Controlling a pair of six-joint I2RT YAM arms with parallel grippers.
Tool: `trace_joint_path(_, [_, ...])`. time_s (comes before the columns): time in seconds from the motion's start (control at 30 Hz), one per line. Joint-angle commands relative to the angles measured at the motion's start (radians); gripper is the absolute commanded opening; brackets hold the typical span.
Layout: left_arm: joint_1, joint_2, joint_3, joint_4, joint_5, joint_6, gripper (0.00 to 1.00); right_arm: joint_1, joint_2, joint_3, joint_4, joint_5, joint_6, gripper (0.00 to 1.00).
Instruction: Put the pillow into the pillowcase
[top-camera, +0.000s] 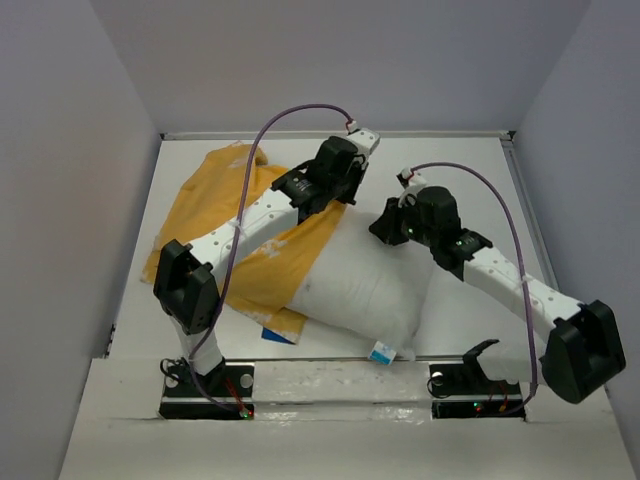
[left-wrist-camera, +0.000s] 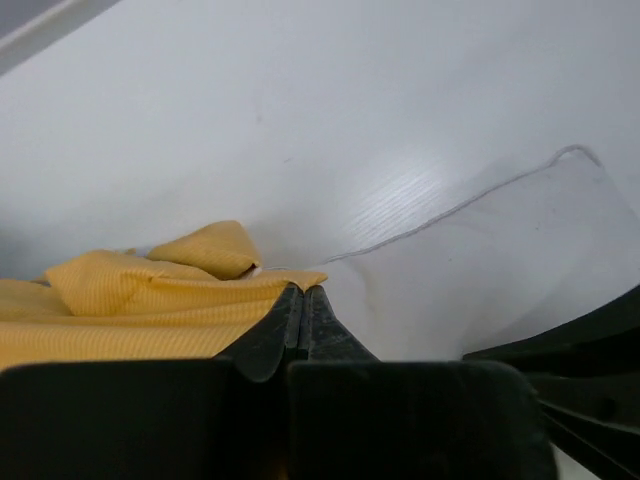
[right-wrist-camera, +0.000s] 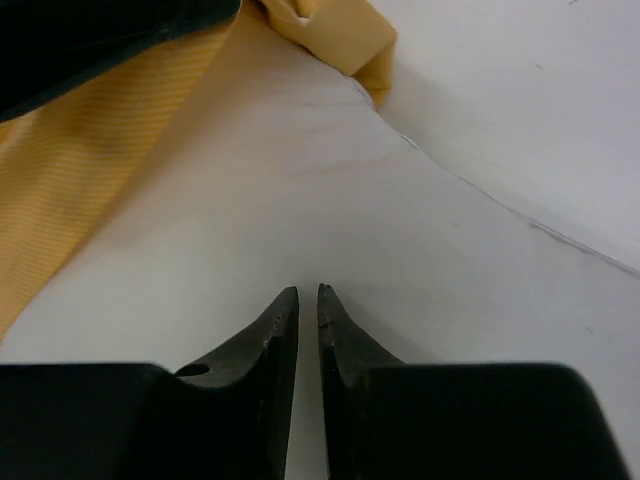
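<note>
Seen from above, the pillow (top-camera: 365, 285) lies partly inside the yellow pillowcase (top-camera: 210, 200), with the left gripper (top-camera: 338, 192) and right gripper (top-camera: 384, 226) set at its far edge. From the left wrist, the claw is seen shut, tips at the case's hem; a pinch of cloth cannot be confirmed. From the right wrist, the jaws are held a slit apart over bare pillow, empty. Opening the case's mouth is judged the step in hand, and a sure hold on one hem layer is called for next.
</note>
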Motion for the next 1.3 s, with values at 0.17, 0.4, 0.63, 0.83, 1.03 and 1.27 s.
trace_joint_path(0.17, [-0.072, -0.257, -0.176, 0.340, 0.236, 0.005, 0.00, 0.270, -0.202, -0.385, 0.398, 0.172, 0.396, 0.02])
trace_joint_path(0.4, [-0.026, -0.369, -0.268, 0.379, 0.311, -0.024, 0.00, 0.350, -0.283, -0.271, 0.296, 0.305, 0.250, 0.56])
trace_joint_path(0.63, [-0.010, -0.380, -0.261, 0.360, 0.329, -0.084, 0.00, 0.350, -0.233, -0.149, 0.112, 0.272, 0.096, 0.90])
trace_joint_path(0.83, [-0.010, -0.400, -0.259, 0.392, 0.421, -0.161, 0.00, 0.350, 0.011, -0.162, 0.248, 0.194, 0.137, 0.96])
trace_joint_path(1.03, [-0.012, -0.490, -0.348, 0.481, 0.500, -0.286, 0.00, 0.359, 0.125, -0.112, 0.532, 0.392, 0.300, 0.00])
trace_joint_path(1.27, [-0.018, -0.627, -0.549, 0.529, 0.495, -0.393, 0.00, 0.306, -0.052, -0.062, 0.744, 0.880, 0.421, 0.00])
